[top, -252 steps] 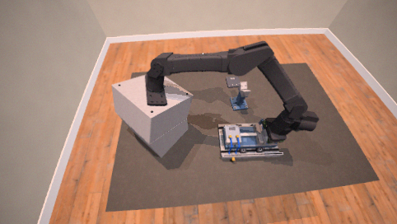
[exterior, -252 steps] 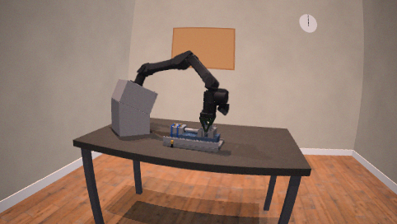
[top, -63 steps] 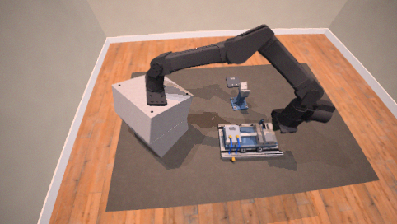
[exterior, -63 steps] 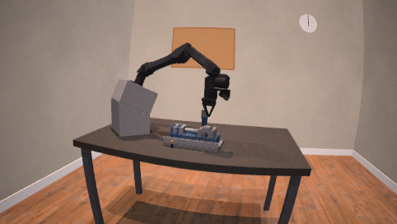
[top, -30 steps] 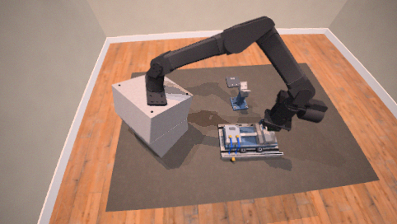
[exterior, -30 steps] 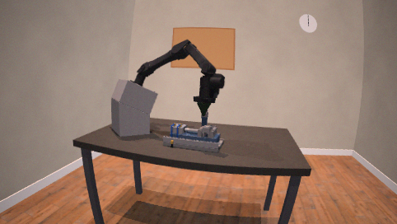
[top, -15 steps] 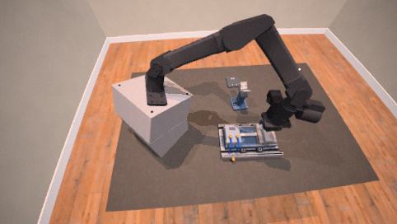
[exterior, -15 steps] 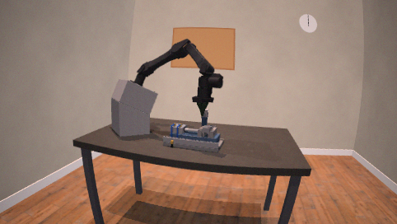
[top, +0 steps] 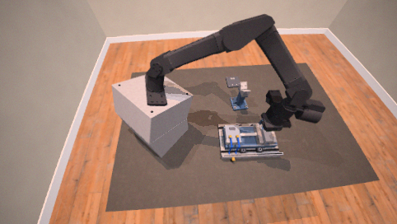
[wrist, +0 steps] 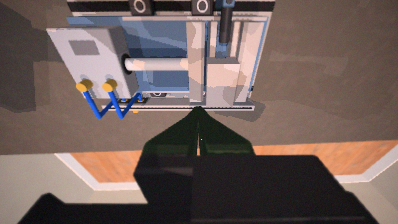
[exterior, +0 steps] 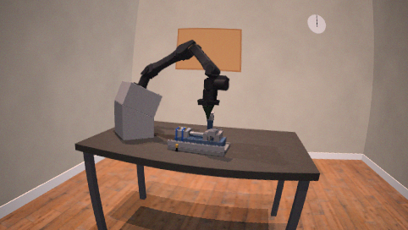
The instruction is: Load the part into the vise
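In the wrist view the vise (wrist: 165, 60) is seen from above. The air cylinder (wrist: 87, 55) is on the left, with its rod (wrist: 155, 64) reaching to the moving jaw (wrist: 196, 60). The pale grey part (wrist: 223, 81) lies between the moving jaw and the fixed jaw (wrist: 250, 55), its long side beside the fixed jaw. The dark work stop (wrist: 226, 25) points at its far end; I cannot tell whether they touch. The slot is hidden. My gripper (wrist: 198, 111) is shut and empty, hovering above the vise's near edge by the part's near end. It also shows in the top view (top: 269, 123) and the exterior view (exterior: 208, 113).
The infeed plate (top: 234, 81) stands at the back of the mat with the V-block (top: 241, 99) on its blue base beside it. The arm's grey pedestal (top: 152, 115) stands left of the vise (top: 248, 140). Blue air hoses (wrist: 107, 102) hang off the cylinder.
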`<state>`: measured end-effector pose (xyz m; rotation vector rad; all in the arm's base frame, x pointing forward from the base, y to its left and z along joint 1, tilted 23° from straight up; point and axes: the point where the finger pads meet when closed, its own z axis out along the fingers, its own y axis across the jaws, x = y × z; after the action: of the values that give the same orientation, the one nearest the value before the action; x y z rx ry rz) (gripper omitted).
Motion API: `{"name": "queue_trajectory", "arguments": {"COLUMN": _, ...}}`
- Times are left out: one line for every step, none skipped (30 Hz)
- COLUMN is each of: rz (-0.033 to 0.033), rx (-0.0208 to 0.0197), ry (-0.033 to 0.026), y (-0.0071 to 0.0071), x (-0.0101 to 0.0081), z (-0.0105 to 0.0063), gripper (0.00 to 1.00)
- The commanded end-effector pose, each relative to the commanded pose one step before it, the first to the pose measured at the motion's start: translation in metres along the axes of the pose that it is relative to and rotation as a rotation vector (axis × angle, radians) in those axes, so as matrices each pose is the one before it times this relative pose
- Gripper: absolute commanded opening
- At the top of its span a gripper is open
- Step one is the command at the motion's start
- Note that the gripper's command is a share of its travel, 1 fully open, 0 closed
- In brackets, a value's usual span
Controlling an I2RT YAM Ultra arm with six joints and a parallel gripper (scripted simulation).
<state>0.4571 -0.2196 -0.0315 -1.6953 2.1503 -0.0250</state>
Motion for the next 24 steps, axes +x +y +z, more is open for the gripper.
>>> {"name": "queue_trajectory", "arguments": {"rz": 0.00739, "rx": 0.02049, "ry": -0.00343, "y": -0.00115, "x": 0.00433, "z": -0.00989, "gripper": 0.0}}
{"name": "queue_trajectory", "arguments": {"rz": 0.0, "rx": 0.0, "ry": 0.0, "y": 0.0, "x": 0.0, "z": 0.0, "gripper": 0.0}}
{"name": "queue_trajectory", "arguments": {"rz": 0.0, "rx": 0.0, "ry": 0.0, "y": 0.0, "x": 0.0, "z": 0.0, "gripper": 0.0}}
{"name": "queue_trajectory", "arguments": {"rz": 0.0, "rx": -0.00001, "ry": 0.0, "y": 0.0, "x": 0.0, "z": 0.0, "gripper": 0.0}}
{"name": "queue_trajectory", "arguments": {"rz": 0.0, "rx": 0.0, "ry": 0.0, "y": 0.0, "x": 0.0, "z": 0.0, "gripper": 0.0}}
{"name": "queue_trajectory", "arguments": {"rz": 0.0, "rx": 0.0, "ry": 0.0, "y": 0.0, "x": 0.0, "z": 0.0, "gripper": 0.0}}
{"name": "queue_trajectory", "arguments": {"rz": 0.0, "rx": 0.0, "ry": 0.0, "y": 0.0, "x": 0.0, "z": 0.0, "gripper": 0.0}}
{"name": "queue_trajectory", "arguments": {"rz": 0.0, "rx": 0.0, "ry": 0.0, "y": 0.0, "x": 0.0, "z": 0.0, "gripper": 0.0}}
{"name": "queue_trajectory", "arguments": {"rz": 0.0, "rx": 0.0, "ry": 0.0, "y": 0.0, "x": 0.0, "z": 0.0, "gripper": 0.0}}
{"name": "queue_trajectory", "arguments": {"rz": 0.0, "rx": 0.0, "ry": 0.0, "y": 0.0, "x": 0.0, "z": 0.0, "gripper": 0.0}}
{"name": "queue_trajectory", "arguments": {"rz": 0.0, "rx": 0.0, "ry": 0.0, "y": 0.0, "x": 0.0, "z": 0.0, "gripper": 0.0}}
{"name": "queue_trajectory", "arguments": {"rz": 0.0, "rx": 0.0, "ry": 0.0, "y": 0.0, "x": 0.0, "z": 0.0, "gripper": 0.0}}
{"name": "queue_trajectory", "arguments": {"rz": 0.0, "rx": 0.0, "ry": 0.0, "y": 0.0, "x": 0.0, "z": 0.0, "gripper": 0.0}}
{"name": "queue_trajectory", "arguments": {"rz": 0.0, "rx": 0.0, "ry": 0.0, "y": 0.0, "x": 0.0, "z": 0.0, "gripper": 0.0}}
{"name": "queue_trajectory", "arguments": {"rz": 0.0, "rx": 0.0, "ry": 0.0, "y": 0.0, "x": 0.0, "z": 0.0, "gripper": 0.0}}
{"name": "queue_trajectory", "arguments": {"rz": 0.0, "rx": 0.0, "ry": 0.0, "y": 0.0, "x": 0.0, "z": 0.0, "gripper": 0.0}}
{"name": "queue_trajectory", "arguments": {"rz": 0.0, "rx": 0.0, "ry": 0.0, "y": 0.0, "x": 0.0, "z": 0.0, "gripper": 0.0}}
{"name": "queue_trajectory", "arguments": {"rz": 0.00001, "rx": -0.00001, "ry": 0.0, "y": 0.0, "x": 0.0, "z": 0.00002, "gripper": 0.0}}
{"name": "queue_trajectory", "arguments": {"rz": 0.00005, "rx": -0.00005, "ry": -0.00002, "y": 0.00003, "x": 0.00003, "z": 0.00011, "gripper": 0.0}}
{"name": "queue_trajectory", "arguments": {"rz": 0.00012, "rx": -0.00013, "ry": -0.00005, "y": 0.00008, "x": 0.00008, "z": 0.00029, "gripper": 0.0}}
{"name": "queue_trajectory", "arguments": {"rz": 0.00022, "rx": -0.00025, "ry": -0.00009, "y": 0.00016, "x": 0.00015, "z": 0.00054, "gripper": 0.0}}
{"name": "queue_trajectory", "arguments": {"rz": 0.00035, "rx": -0.0004, "ry": -0.00014, "y": 0.00025, "x": 0.00023, "z": 0.00086, "gripper": 0.0}}
{"name": "queue_trajectory", "arguments": {"rz": 0.00071, "rx": -0.00104, "ry": -0.00035, "y": 0.00049, "x": 0.0003, "z": 0.00124, "gripper": 0.0}}
{"name": "queue_trajectory", "arguments": {"rz": 0.00139, "rx": -0.00242, "ry": -0.00081, "y": 0.00092, "x": 0.00031, "z": 0.00167, "gripper": 0.0}}
